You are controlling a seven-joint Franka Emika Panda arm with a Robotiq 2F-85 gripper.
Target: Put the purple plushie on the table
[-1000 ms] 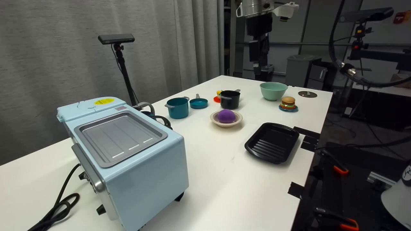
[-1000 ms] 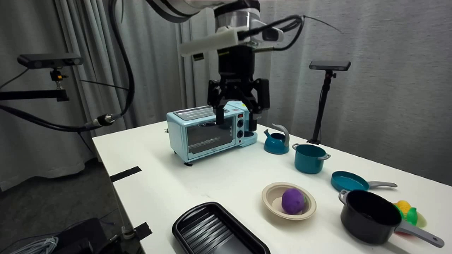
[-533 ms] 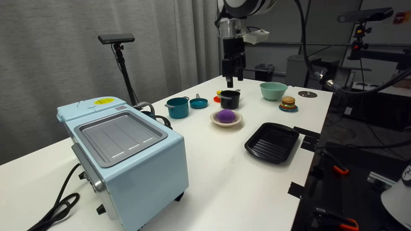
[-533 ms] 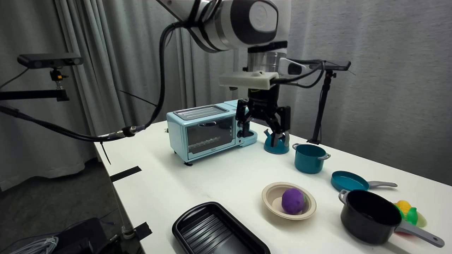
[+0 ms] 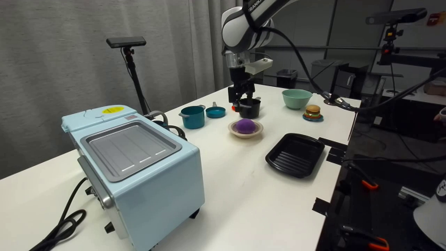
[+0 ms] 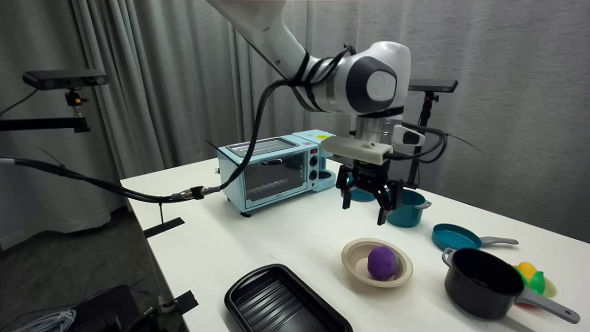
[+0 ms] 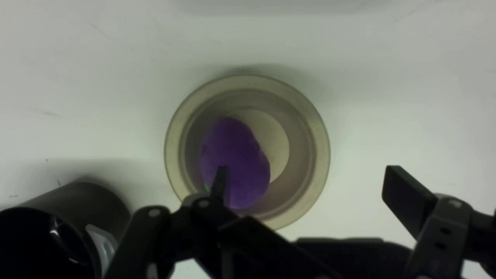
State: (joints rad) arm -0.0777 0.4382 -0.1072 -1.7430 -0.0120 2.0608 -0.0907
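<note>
The purple plushie (image 5: 245, 127) lies in a beige bowl (image 6: 355, 273) on the white table (image 6: 276, 235); both exterior views show this. The plushie also shows in the wrist view (image 7: 236, 151), at the lower left inside the bowl, with a bit of green at its end. My gripper (image 6: 364, 213) is open and empty, above the table and higher than the bowl. In the wrist view the gripper (image 7: 306, 172) has its left finger overlapping the plushie and its right finger over bare table right of the bowl. It is apart from the plushie.
A black saucepan (image 6: 484, 288) stands close beside the bowl. A black ridged tray (image 5: 296, 157), teal pot (image 5: 193, 118), teal pan (image 6: 456, 236), mint bowl (image 5: 296, 99) and burger toy (image 5: 312, 112) are on the table. A light-blue toaster oven (image 6: 272, 180) stands at one end.
The arm has swung across and come down, bringing the open gripper lower and nearer to the bowl. The plushie and the bowl have not moved.
</note>
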